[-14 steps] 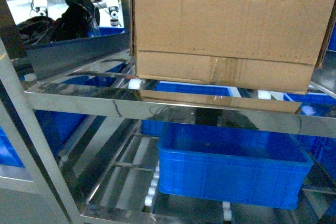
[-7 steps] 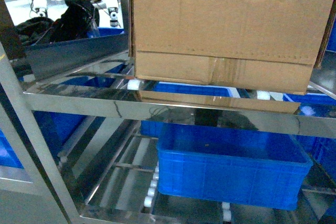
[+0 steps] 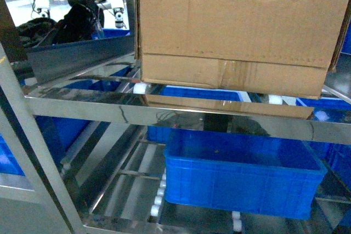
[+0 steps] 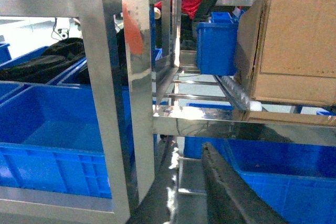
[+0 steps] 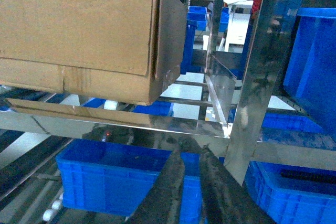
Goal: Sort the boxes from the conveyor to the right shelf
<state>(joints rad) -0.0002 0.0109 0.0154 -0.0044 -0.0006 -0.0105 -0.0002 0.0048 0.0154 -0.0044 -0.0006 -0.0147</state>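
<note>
Shelf (image 3: 164,114) fills view. Left hand (image 4: 220,182) low, below front beam; only one dark finger shows, spread cannot be told. Box (image 3: 236,31) sits on upper roller rails, up and right of it, long side along the beam. Right hand (image 5: 190,187), fingers nearly together, empty, below box's right corner.

No readable text anywhere (the box (image 3: 236,20) shows bare cardboard only).
</note>
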